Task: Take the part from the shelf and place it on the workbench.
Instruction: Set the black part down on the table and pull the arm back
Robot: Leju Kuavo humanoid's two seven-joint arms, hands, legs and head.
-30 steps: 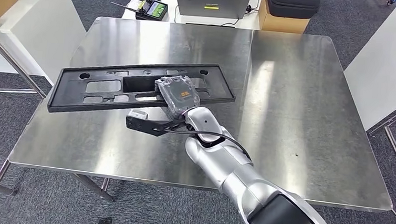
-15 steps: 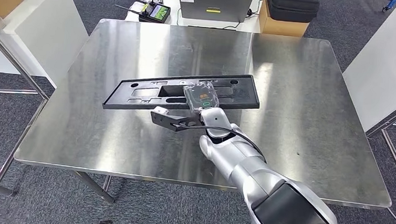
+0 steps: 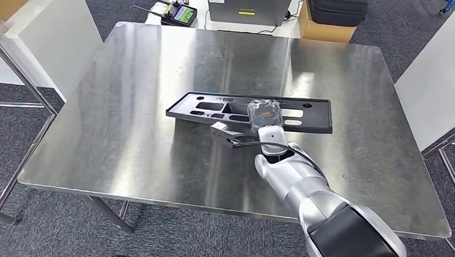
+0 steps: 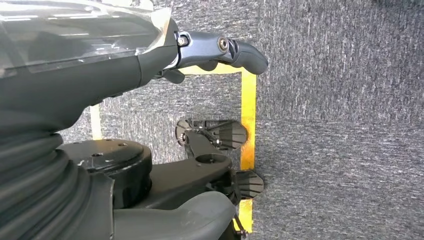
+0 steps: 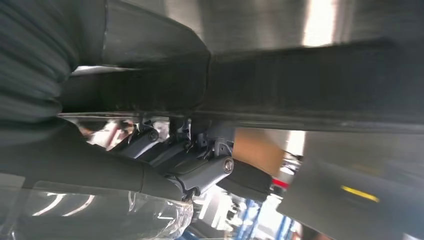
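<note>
Carried rightward since a moment ago, the long black part (image 3: pixel 256 112) hangs just over the steel surface (image 3: pixel 151 153) in the right hand's (image 3: pixel 265 114) grip, not yet set down.

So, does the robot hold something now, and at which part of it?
The right hand grips the black part at the middle of its near long edge.

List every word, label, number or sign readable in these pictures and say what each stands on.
None can be read.
Laptop lid: a small yellow-green sticker, too small to read.
Handheld controller: lit screen, its content too small to read.
Right hand: orange marking under its clear cover, too blurred to read.
Black plastic part, workbench: no text visible.
</note>
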